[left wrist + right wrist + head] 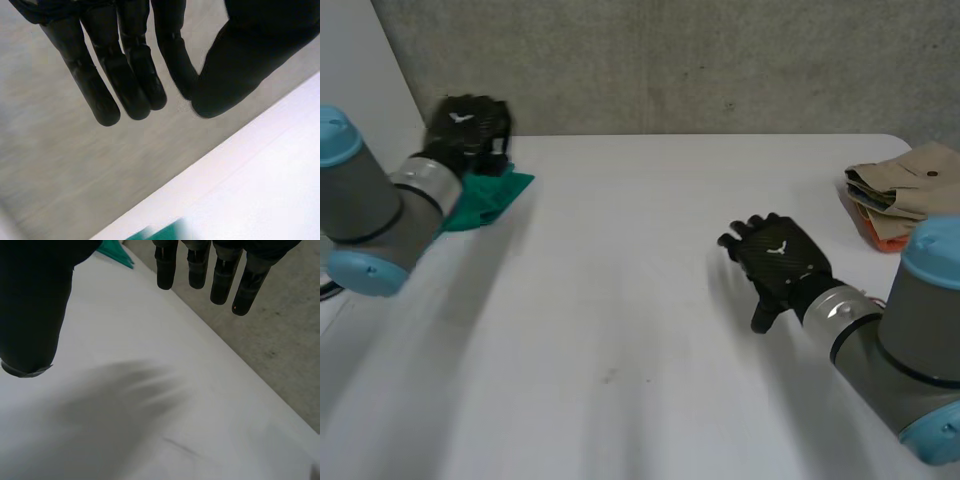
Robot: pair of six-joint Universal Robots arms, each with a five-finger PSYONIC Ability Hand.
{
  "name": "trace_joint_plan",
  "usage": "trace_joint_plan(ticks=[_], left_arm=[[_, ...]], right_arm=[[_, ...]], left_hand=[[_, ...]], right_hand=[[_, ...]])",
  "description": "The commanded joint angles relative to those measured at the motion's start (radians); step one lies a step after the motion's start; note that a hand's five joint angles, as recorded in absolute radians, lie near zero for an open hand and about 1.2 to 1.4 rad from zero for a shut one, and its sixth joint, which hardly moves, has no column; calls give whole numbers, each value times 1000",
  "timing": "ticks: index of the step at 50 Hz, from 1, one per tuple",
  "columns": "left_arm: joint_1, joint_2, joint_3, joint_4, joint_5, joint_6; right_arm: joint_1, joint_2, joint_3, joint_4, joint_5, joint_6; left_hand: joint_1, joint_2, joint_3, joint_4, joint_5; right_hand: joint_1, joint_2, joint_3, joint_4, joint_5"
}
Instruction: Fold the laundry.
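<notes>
L hand (467, 125) hangs at the far edge of the green cloth (492, 196), bunched at the table's (620, 330) left side; fingers straight, holding nothing. R hand (777, 258) is spread and empty, mid-table. Best approach, imo: pinch one corner, drag to centre and flatten before folding, staying clear of the folded beige stack (910, 178).

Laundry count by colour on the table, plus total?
green cloth: 1
tan folded cloth: 1
orange cloth, under the tan one: 1
Total: 3
</notes>
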Motion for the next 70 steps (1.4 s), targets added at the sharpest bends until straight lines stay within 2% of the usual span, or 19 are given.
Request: trace_joint_plan(ticks=[1, 4, 6, 8, 9, 12, 16, 24, 32, 39, 42, 46, 47, 54, 58, 65, 66, 69, 70], left_arm=[[-104, 33, -42, -12, 3, -9], [-78, -27, 1, -19, -17, 87], [-19, -86, 54, -23, -31, 209], [34, -125, 87, -29, -33, 281], [89, -155, 111, -32, -33, 348], [166, -234, 165, -43, -19, 431], [212, -335, 249, -55, 7, 494], [298, -473, 398, -126, 47, 563], [304, -538, 473, -154, 99, 563], [304, -587, 539, -198, 104, 563], [304, -604, 570, -218, 112, 562], [303, -607, 578, -217, 110, 560], [301, -604, 572, -213, 104, 559], [265, -591, 550, -194, 56, 553], [228, -541, 509, -177, 41, 511], [111, -291, 308, -138, 44, 222], [76, -231, 253, -122, 44, 148], [12, -150, 173, -108, 46, 45], [-42, -99, 129, -108, 52, -22]], right_arm=[[-67, -7, -1, -1, -10, 3], [-75, -5, 1, 1, -12, 0], [-75, -3, 2, 1, -12, 0], [-75, -2, 1, -1, -13, -1], [-75, -2, -1, 1, -13, -1], [-74, -2, -1, 0, -13, 0], [-72, 3, -2, -1, -13, 0], [-66, 9, -1, -2, -12, -1], [-66, 15, -1, -7, -10, -1], [-66, 23, 2, -7, -9, -1], [-66, 24, 2, -7, -9, -1], [-66, 30, 4, -8, -9, -1], [-64, 32, 4, -8, -9, -1], [-66, 30, 2, -7, -7, -1], [-71, 30, 2, -7, -7, -1], [-89, 24, -13, -7, -3, 0], [-100, 24, -22, -5, -1, 2], [-120, 21, -38, -5, 0, 3], [-132, 18, -50, -4, 4, 5]], left_hand=[[-793, -813, -806, -815, -755], [-839, -859, -852, -861, -801], [-950, -970, -963, -973, -912], [-948, -968, -961, -970, -910], [-945, -965, -958, -967, -907], [-936, -956, -949, -958, -898], [-927, -947, -940, -950, -889], [-878, -898, -891, -900, -839], [-795, -815, -808, -817, -757], [-740, -759, -752, -762, -701], [-555, -575, -568, -577, -517], [-22, -41, -34, -44, 17], [218, 198, 205, 196, 256], [220, 200, 207, 198, 259], [220, 200, 207, 198, 259], [220, 200, 207, 198, 259], [220, 200, 207, 198, 259], [220, 200, 207, 198, 259], [220, 200, 207, 198, 259]], right_hand=[[-33, -50, -43, -67, -72], [-33, -50, -43, -67, -72], [-33, -50, -43, -67, -72], [-33, -50, -43, -67, -72], [-33, -50, -43, -67, -72], [-33, -50, -43, -67, -72], [-33, -50, -43, -67, -72], [-33, -50, -43, -67, -72], [-33, -50, -43, -67, -72], [-33, -50, -43, -67, -72], [-33, -50, -43, -67, -72], [-33, -50, -43, -67, -72], [-33, -50, -43, -67, -72], [-33, -50, -43, -67, -72], [-33, -50, -43, -67, -72], [-33, -50, -43, -67, -72], [-33, -50, -43, -67, -72], [-33, -50, -43, -67, -72], [-33, -50, -43, -67, -72]])
